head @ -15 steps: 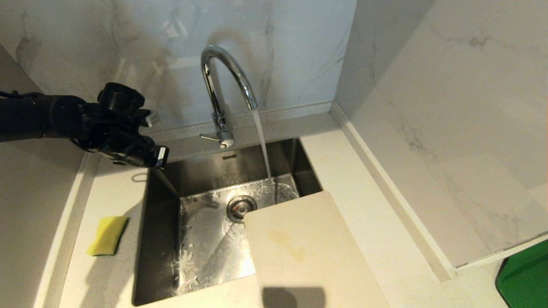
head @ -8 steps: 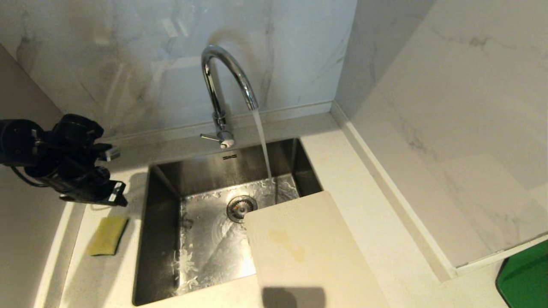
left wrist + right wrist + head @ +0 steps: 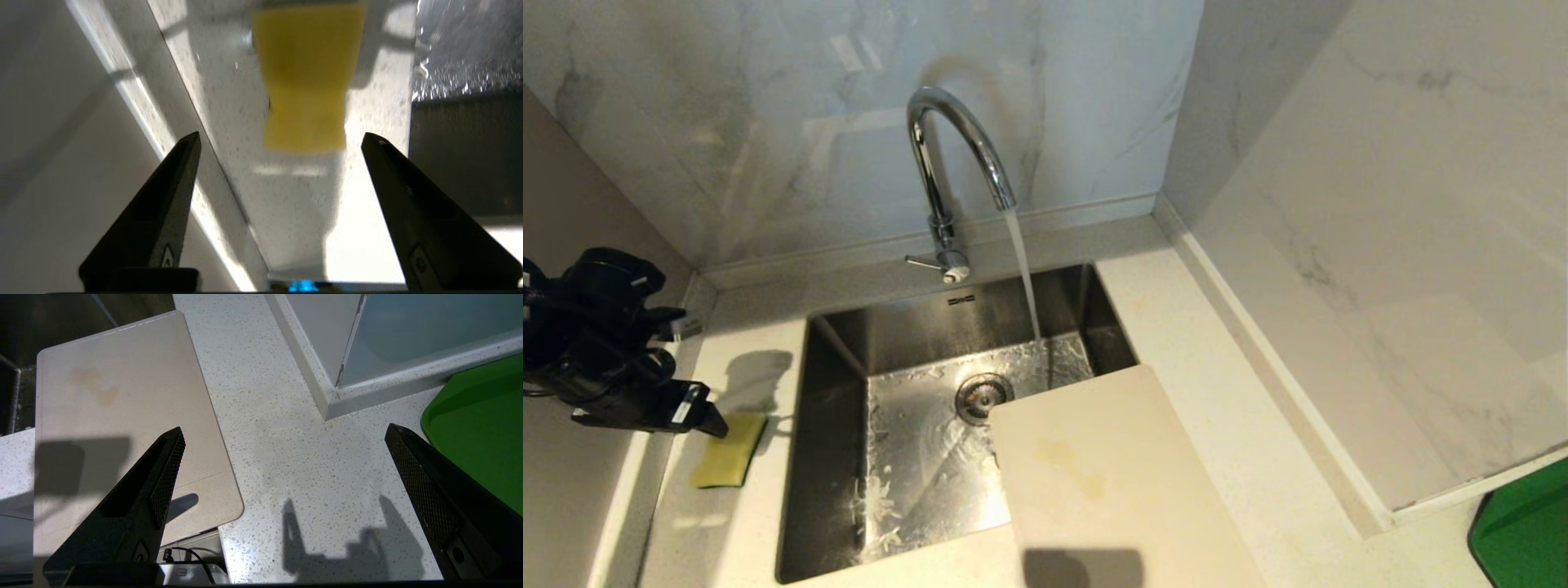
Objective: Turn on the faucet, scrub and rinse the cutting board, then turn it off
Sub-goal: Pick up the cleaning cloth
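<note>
Water is seen running from the faucet (image 3: 956, 163) into the sink (image 3: 907, 441). The cutting board (image 3: 1094, 482) is laid over the sink's near right corner, partly on the counter (image 3: 1209, 392). The left gripper (image 3: 690, 371) is held above the counter's left edge, fingers apart, just beside a yellow sponge (image 3: 727, 449). The right gripper (image 3: 282, 437) is held with fingers wide apart over the counter right of the board, empty.

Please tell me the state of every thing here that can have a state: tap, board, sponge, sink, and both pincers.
faucet: on, water running into the sink.
cutting board: dry-looking, stained, lying partly over the sink.
sponge: lying free on the counter, not held.
sink: wet, splashed.
left pincer: open, empty, above the sponge.
right pincer: open, empty, over the counter beside the board.
</note>
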Tool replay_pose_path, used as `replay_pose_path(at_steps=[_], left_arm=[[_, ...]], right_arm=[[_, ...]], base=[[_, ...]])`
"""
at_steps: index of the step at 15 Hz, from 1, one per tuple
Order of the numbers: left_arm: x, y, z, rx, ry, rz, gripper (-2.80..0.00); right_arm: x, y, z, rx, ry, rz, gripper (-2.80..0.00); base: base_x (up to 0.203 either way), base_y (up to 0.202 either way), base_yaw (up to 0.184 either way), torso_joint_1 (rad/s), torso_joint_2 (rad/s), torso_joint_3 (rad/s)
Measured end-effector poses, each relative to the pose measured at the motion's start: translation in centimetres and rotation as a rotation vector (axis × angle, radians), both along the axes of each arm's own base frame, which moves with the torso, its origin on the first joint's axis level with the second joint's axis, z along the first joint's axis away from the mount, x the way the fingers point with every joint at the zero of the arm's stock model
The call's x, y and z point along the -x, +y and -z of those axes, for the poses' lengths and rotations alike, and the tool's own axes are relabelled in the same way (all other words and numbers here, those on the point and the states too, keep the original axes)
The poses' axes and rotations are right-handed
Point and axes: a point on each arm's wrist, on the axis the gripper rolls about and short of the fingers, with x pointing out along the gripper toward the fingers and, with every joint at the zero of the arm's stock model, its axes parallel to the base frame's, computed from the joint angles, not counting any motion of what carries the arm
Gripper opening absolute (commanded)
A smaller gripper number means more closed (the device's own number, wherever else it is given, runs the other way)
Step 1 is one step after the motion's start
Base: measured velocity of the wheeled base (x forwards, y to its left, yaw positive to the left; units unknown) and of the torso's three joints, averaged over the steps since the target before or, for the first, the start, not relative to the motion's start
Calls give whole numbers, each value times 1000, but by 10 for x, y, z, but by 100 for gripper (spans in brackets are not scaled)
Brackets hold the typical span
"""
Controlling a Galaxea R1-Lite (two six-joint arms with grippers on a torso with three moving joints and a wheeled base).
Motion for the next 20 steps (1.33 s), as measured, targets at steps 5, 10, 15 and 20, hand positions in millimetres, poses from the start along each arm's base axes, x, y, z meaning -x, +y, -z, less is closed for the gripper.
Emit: replay_pose_path(at_steps=[5, 10, 15, 20], left_arm=[[8, -2, 13, 86, 68, 34, 0], [2, -3, 26, 93, 102, 45, 0], [-4, -2, 36, 97, 131, 45, 0], [-8, -2, 45, 113, 156, 47, 0]], right_arm=[[0, 0, 0, 0, 0, 0, 0], [0, 0, 0, 0, 0, 0, 0], [0, 0, 0, 0, 0, 0, 0], [0, 0, 0, 0, 0, 0, 0]], base=[[0, 0, 0, 0, 0, 0], [0, 0, 0, 0, 0, 0], [0, 0, 0, 0, 0, 0], [0, 0, 0, 0, 0, 0]])
